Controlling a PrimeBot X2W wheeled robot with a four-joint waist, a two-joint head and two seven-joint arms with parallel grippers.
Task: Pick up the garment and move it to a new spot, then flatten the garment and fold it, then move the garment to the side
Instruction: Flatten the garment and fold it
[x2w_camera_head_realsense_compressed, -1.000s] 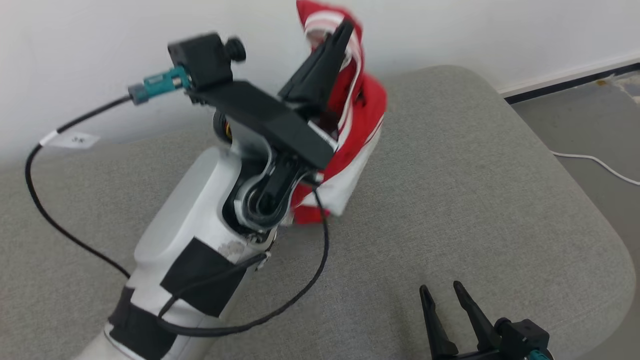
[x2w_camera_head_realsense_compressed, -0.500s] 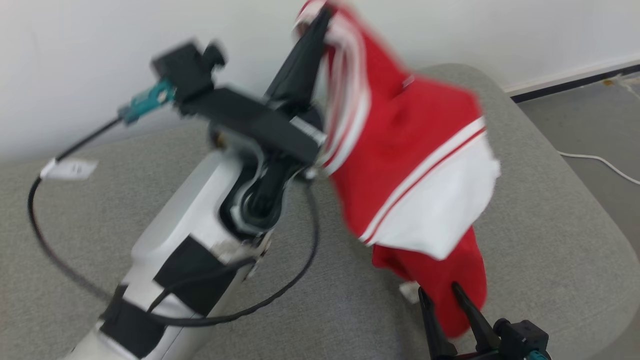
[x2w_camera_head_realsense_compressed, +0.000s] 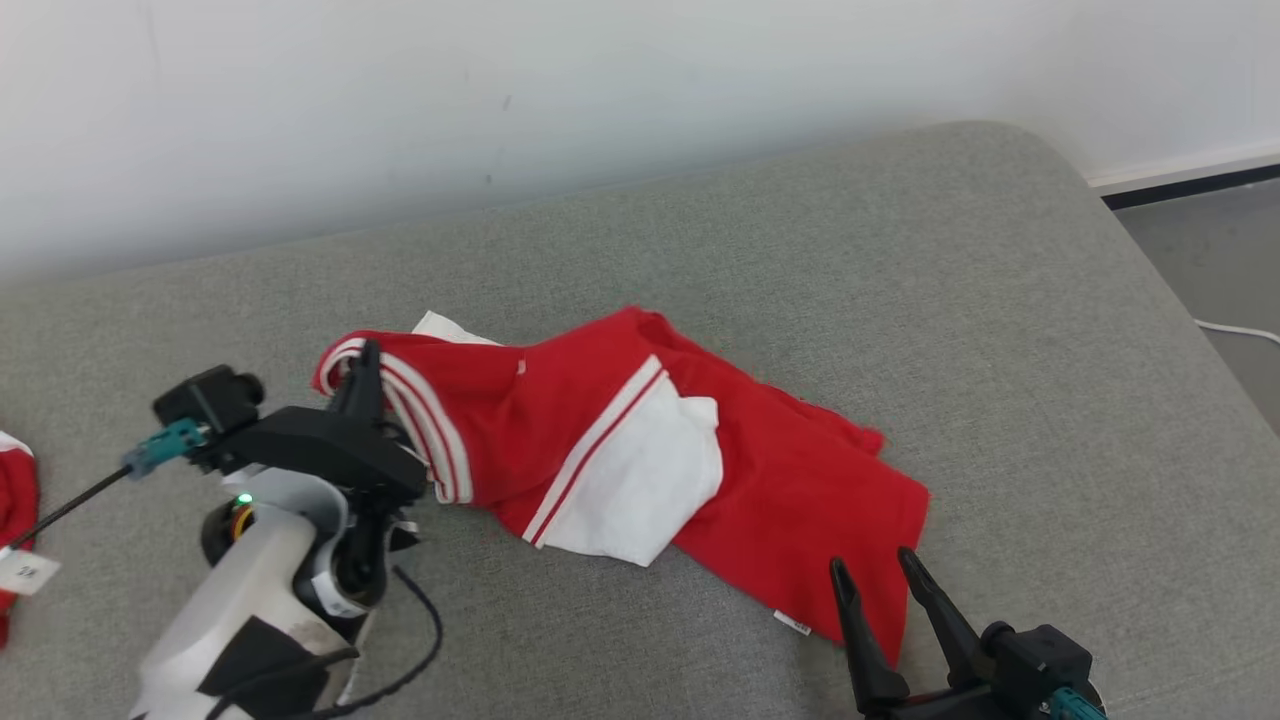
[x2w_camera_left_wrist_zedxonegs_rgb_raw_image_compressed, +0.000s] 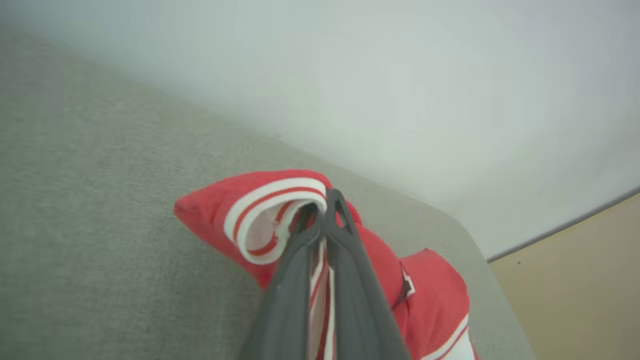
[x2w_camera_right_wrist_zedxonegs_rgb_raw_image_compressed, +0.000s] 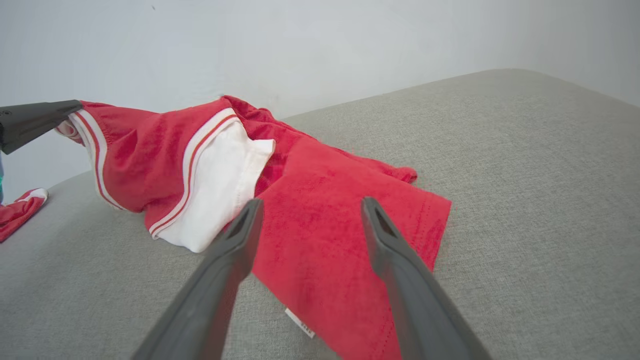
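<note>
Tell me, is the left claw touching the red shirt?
Touching. In the left wrist view the left claw is shut on the striped edge of the red shirt, with cloth pinched between its fingers.

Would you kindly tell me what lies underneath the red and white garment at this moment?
The red and white garment is spread on the gray cushion, which shows around it. Its striped edge is pinched in the left gripper. Anything beneath the cloth is covered.

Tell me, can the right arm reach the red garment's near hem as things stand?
Probably yes. The right tool is open, tips right at the garment's near hem, nothing lying over that edge. The left tool is shut on its striped band, well away.
</note>
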